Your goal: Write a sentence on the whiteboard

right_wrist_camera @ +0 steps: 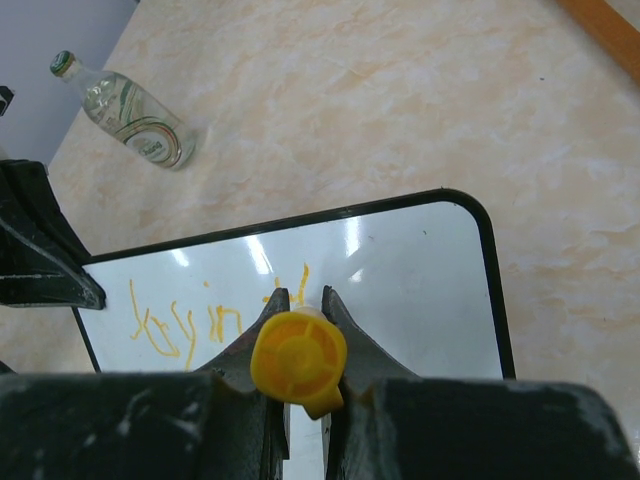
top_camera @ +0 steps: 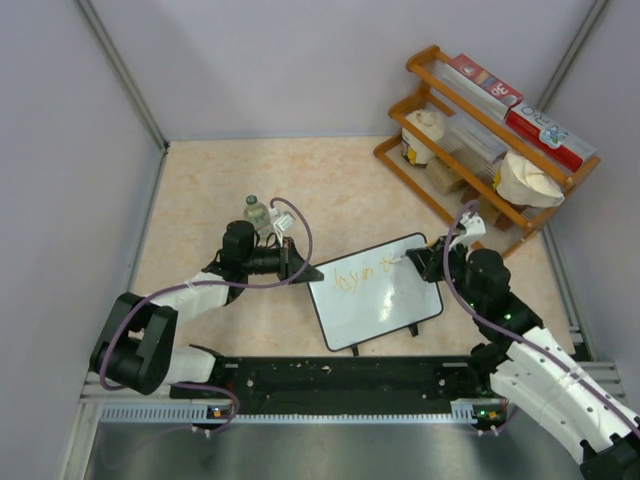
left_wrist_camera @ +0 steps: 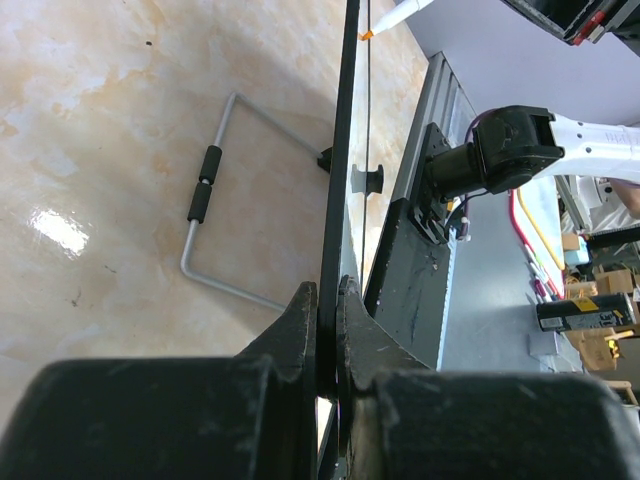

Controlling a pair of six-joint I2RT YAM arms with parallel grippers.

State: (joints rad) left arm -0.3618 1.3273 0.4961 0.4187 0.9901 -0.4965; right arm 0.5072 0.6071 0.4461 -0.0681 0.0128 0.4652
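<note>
Had the right gripper (right_wrist_camera: pixel 300 295) clamped on the yellow-capped marker (right_wrist_camera: pixel 298 360) and the left gripper (left_wrist_camera: pixel 328 290) pinched shut on the left edge of the whiteboard (top_camera: pixel 390 305) at mid-table, stood partway through the orange sentence (top_camera: pixel 357 277), and probably needed next to carry the tip rightward with light pressure.

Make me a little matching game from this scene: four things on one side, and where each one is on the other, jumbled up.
Things:
1. whiteboard
2. marker
3. glass bottle
4. wooden rack

Places:
A. far right corner of the table
B. pinched in the right fingers, tip at the whiteboard
C. on the table beyond the left arm
D. clamped at its edge by the left fingers

Pairs: 1-D, 2-B, 3-C, 4-A.
</note>
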